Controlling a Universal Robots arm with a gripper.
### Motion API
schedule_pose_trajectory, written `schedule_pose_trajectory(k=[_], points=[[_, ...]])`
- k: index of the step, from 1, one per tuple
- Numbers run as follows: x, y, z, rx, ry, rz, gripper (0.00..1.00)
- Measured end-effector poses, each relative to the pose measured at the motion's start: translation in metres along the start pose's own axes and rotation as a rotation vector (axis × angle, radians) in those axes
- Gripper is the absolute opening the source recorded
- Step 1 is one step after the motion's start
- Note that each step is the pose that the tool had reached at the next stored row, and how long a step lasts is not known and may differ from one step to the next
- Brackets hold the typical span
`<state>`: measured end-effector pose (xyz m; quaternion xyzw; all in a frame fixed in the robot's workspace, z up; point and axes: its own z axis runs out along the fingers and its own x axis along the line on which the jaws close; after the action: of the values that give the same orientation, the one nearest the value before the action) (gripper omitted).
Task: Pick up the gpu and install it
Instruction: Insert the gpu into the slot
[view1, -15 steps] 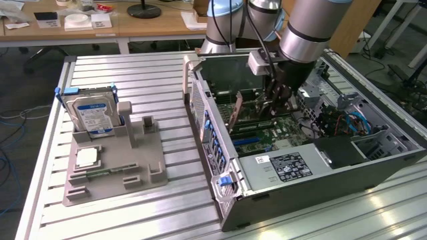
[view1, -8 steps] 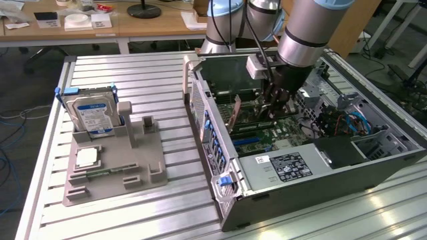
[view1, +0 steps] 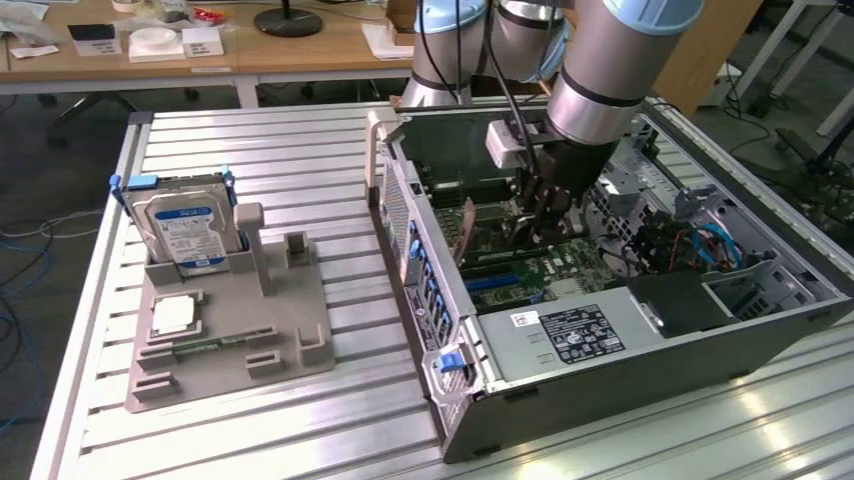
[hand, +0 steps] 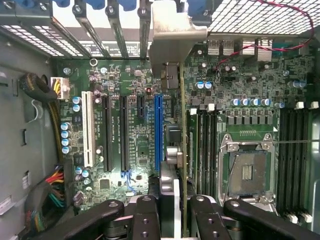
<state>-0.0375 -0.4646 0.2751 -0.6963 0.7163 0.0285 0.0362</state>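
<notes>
My gripper (view1: 541, 232) reaches down into the open computer case (view1: 441, 300), shut on the gpu (view1: 467, 233). The card stands on edge over the motherboard (view1: 547, 270). From the wrist, the gpu (hand: 176, 165) shows edge-on between the two black fingers (hand: 145, 210), and its pale metal end bracket (hand: 172, 40) sits up against the case's rear slot openings. The card runs just beside the long blue slot (hand: 158, 130), between that slot and the memory slots (hand: 205, 145). I cannot tell whether its lower edge touches a slot.
On the exterior view's left, a grey holder (view1: 287, 345) carries a blue-labelled hard drive (view1: 187, 228) and a small square silver chip (view1: 175, 317). Inside the case are the open CPU socket (hand: 247, 170), the power supply (view1: 574, 335) and cable bundles (hand: 55, 185).
</notes>
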Motion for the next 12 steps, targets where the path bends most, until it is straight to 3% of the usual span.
schedule_pose_trajectory(k=[7, 12], points=[[0.0010, 0.0036, 0.0086, -0.0013, 0.0002, 0.000, 0.28], [0.0011, 0.0059, 0.0096, -0.0014, 0.0004, 0.000, 0.28]])
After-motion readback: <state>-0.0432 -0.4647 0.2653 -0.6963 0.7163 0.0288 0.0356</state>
